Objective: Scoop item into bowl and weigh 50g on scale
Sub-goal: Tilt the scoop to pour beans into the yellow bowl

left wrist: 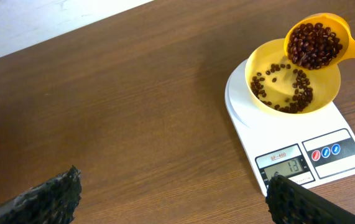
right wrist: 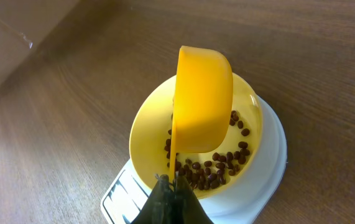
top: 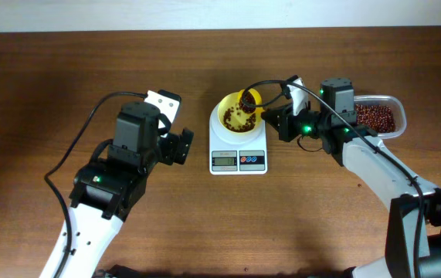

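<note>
The yellow bowl (top: 233,116) sits on the white scale (top: 238,151) and holds a thin layer of red-brown beans (left wrist: 296,94). The scale's display (left wrist: 285,166) reads 13. My right gripper (right wrist: 172,185) is shut on the handle of a yellow scoop (right wrist: 203,99), tilted on its side over the bowl (right wrist: 152,134). The scoop (left wrist: 317,41) is full of beans. My left gripper (left wrist: 171,193) is open and empty, high over bare table left of the scale (left wrist: 301,146).
A clear tub (top: 379,116) of beans stands at the right, behind my right arm. The table's far edge meets a white wall at the top. A cable loops from the left arm across the table.
</note>
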You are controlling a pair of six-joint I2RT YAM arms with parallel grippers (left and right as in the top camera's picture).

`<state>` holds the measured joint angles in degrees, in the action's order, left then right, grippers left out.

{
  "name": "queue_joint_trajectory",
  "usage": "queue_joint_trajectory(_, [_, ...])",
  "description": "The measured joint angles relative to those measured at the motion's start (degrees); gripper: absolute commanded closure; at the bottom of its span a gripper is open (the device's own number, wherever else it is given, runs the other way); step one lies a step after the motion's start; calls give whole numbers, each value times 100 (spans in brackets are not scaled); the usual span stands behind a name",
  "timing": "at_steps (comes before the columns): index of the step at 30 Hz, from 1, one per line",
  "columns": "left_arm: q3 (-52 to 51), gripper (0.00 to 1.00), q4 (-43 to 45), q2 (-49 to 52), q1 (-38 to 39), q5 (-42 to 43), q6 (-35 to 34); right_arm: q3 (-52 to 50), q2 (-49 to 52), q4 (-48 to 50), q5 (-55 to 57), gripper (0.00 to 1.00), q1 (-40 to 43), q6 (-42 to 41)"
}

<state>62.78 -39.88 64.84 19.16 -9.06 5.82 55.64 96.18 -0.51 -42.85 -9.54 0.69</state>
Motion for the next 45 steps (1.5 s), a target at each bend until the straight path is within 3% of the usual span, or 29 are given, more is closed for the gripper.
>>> queue_joint_trajectory(11, [0, 1, 0, 0, -2, 0, 0, -2, 94, 103, 146, 96, -59, 173])
queue_joint_trajectory(27, [0, 1, -2, 0, -2, -2, 0, -2, 96, -31, 645, 96, -299, 1576])
queue_joint_trajectory(45, [0, 1, -2, 0, -2, 0, 0, -2, 96, 59, 688, 96, -299, 1609])
